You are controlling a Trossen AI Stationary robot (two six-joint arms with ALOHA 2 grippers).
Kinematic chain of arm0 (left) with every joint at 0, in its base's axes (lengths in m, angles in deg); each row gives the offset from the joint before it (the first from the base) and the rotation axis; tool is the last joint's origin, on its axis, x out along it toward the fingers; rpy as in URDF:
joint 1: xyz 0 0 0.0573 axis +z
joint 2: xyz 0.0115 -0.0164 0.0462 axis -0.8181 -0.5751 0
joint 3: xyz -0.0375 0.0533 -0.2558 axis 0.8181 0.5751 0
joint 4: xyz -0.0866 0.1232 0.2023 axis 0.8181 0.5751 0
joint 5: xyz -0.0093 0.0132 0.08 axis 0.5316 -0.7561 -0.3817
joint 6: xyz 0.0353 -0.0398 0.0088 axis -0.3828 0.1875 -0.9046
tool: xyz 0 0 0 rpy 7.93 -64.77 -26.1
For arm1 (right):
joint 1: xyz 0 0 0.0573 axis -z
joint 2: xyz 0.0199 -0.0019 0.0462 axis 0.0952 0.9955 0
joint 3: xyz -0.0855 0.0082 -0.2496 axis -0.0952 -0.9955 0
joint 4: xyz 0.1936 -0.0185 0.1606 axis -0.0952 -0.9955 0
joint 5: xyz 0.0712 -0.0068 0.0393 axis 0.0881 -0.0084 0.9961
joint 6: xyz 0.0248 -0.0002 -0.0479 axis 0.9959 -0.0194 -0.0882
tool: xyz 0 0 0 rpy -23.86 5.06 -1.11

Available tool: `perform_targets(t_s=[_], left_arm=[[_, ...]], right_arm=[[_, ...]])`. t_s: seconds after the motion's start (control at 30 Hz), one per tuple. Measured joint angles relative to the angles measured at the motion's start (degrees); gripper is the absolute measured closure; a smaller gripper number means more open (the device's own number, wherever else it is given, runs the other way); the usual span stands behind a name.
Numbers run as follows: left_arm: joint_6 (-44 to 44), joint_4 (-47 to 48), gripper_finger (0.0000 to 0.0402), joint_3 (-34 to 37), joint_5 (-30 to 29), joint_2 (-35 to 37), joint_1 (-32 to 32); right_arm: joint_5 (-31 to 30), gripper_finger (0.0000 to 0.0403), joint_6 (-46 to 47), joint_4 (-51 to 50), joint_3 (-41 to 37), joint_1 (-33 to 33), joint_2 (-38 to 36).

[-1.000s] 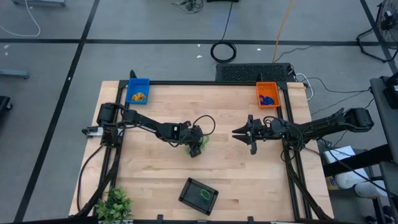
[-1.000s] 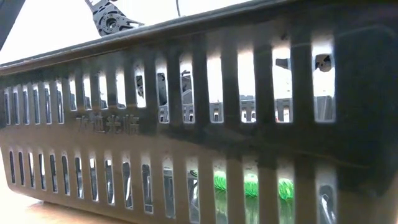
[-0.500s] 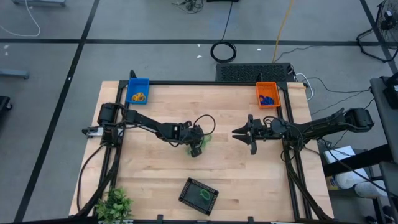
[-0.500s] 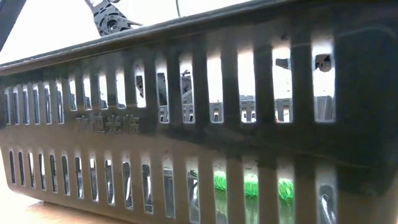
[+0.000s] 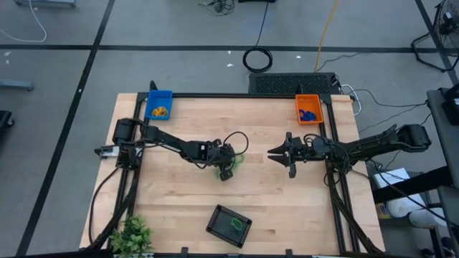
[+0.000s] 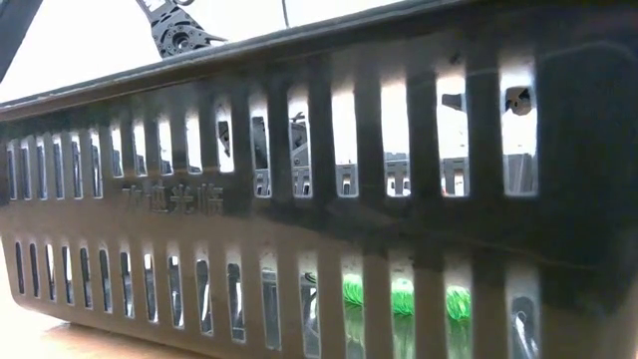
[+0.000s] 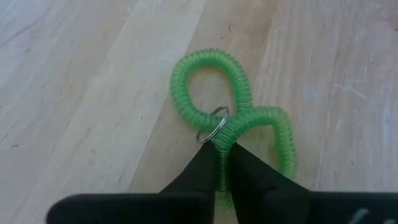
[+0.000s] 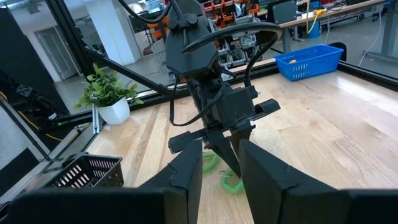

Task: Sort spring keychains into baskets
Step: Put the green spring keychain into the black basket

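- at the near edge of the bench (image 5: 287,215), the black basket (image 5: 229,222) sits tilted with one green keychain (image 5: 234,223) already inside; from table height its slotted wall (image 6: 299,199) fills the low view, green coils (image 6: 399,294) showing through the lower slots. the plant (image 5: 133,234) stands at the near left corner.
- at mid-bench, the left gripper (image 5: 228,166) is down on the loose green spring keychain (image 7: 236,121). a second ago its jaws stood wide around the coil; now they have pinched shut on it, the two dark fingers (image 7: 205,171) meeting just below the metal ring (image 7: 213,123) where the loop crosses itself. arm and keychain sit where they were, so only the grip has changed.
- judgement: the pick is made but not yet lifted. the coil is springy and held at one thin spot, so it may dangle or slip when raised; green seems to belong in the black basket, on the near side of this arm.
- level with it across the bench, the right gripper (image 5: 290,154) hangs clear of the wood with its jaws partly open and nothing between them, pointing toward the left arm, unmoved over the last second.
- at the far edge, the blue basket (image 5: 158,104) holds an orange-yellow keychain (image 5: 161,111) at the left corner, and the orange basket (image 5: 308,109) holds a blue keychain (image 5: 308,114) at the right.
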Motion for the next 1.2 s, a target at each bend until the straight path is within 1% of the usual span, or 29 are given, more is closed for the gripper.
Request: perform_targets(t_s=[0.07, 0.17, 0.33, 0.4, 0.6, 0.73, 0.8, 0.9, 1.0, 1.07, 1.2], left_arm=[[0.0, 0.0, 0.0382, 0.0, 0.1, 0.0, 0.0], [0.0, 0.0, 0.0382, 0.0, 0.9, 0.0, 0.0], [0.0, 0.0, 0.0359, 0.0, 1.1, 0.0, 0.0], [0.0, 0.1, 0.0356, 0.0, 1.1, 0.0, 0.0], [0.0, 0.1, 0.0381, 0.0, 1.1, 0.0, 0.0], [-0.1, 0.1, 0.0381, 0.0, 1.2, 0.0, 0.0], [-0.1, 0.1, 0.0373, 0.0, 1.2, 0.0, 0.0], [-1.2, 0.1, 0.0372, 0.0, 1.3, 0.0, 0.0], [-2.9, 0.3, 0.0384, 0.1, 2.0, 0.8, 0.0], [-3.9, 0.5, 0.0384, 0.2, 2.5, 1.3, 0.1], [-7.0, 2.3, 0.0384, 0.4, 3.0, 4.1, -0.6]], right_arm=[[0.0, 0.0312, 0.0, 0.0, 0.0, 0.0, 0.0], [0.0, 0.0312, 0.0, 0.0, 0.0, 0.0, 0.0], [0.0, 0.0312, 0.0, 0.0, 0.0, 0.0, 0.0], [0.0, 0.0312, 0.0, 0.0, 0.0, 0.0, 0.0], [0.0, 0.0312, 0.0, 0.0, 0.0, 0.0, 0.0], [0.0, 0.0312, 0.0, 0.0, 0.0, 0.0, 0.0], [0.0, 0.0312, 0.0, 0.0, 0.0, 0.0, 0.0], [0.0, 0.0312, 0.0, 0.0, 0.0, 0.0, 0.0], [0.0, 0.0312, 0.0, 0.0, 0.0, 0.0, 0.0], [0.0, 0.0312, 0.0, 0.0, 0.0, 0.0, 0.0], [0.0, 0.0312, 0.0, -0.2, 0.0, 0.0, 0.0]])
